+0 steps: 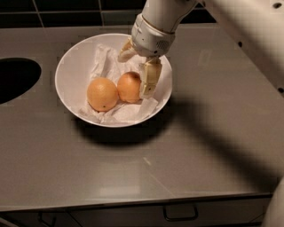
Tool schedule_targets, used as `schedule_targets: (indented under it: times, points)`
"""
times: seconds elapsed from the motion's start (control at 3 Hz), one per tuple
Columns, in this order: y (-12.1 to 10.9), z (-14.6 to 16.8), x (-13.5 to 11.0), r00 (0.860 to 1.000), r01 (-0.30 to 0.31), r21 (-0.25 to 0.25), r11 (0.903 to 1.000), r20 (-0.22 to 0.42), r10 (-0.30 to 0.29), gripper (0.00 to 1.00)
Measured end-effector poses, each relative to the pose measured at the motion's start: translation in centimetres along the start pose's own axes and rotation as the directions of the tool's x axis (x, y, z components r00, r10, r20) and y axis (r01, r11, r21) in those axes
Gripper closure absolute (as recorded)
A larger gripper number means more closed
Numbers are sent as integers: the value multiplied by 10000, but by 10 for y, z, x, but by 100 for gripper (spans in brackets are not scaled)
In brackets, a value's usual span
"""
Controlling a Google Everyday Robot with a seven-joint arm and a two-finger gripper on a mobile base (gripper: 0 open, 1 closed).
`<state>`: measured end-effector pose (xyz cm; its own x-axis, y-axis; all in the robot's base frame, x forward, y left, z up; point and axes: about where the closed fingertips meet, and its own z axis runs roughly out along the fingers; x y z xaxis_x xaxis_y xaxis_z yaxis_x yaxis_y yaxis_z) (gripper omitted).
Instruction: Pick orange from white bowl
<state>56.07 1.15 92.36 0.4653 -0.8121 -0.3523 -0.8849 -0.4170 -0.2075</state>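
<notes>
The white bowl [71, 66], lined with crumpled white paper, stands on the grey counter at the upper left of centre. It holds two fruits side by side. The orange [128, 87], deeper reddish-orange, lies on the right. A paler yellow-orange fruit [102, 94] with a small dark dot lies to its left. My gripper [138, 66] reaches down into the bowl from the upper right, over the orange's far right side. It is open. One fingertip [148, 82] is against the orange's right side, and the other [126, 53] is behind the orange.
A dark round opening [15, 80] is cut into the counter at the left edge. Dark tiles [66, 11] back the counter. A drawer handle [179, 215] sits below the front edge. My white arm [248, 31] crosses the upper right.
</notes>
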Motion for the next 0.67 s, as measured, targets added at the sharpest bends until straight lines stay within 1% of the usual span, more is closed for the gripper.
schedule_targets:
  times: [0.33,0.67]
  points:
    - [-5,3,1,9999,46,-27,10000,101,-46,23]
    - [-12,7,0,9999,147,-157,9998,54,-147,23]
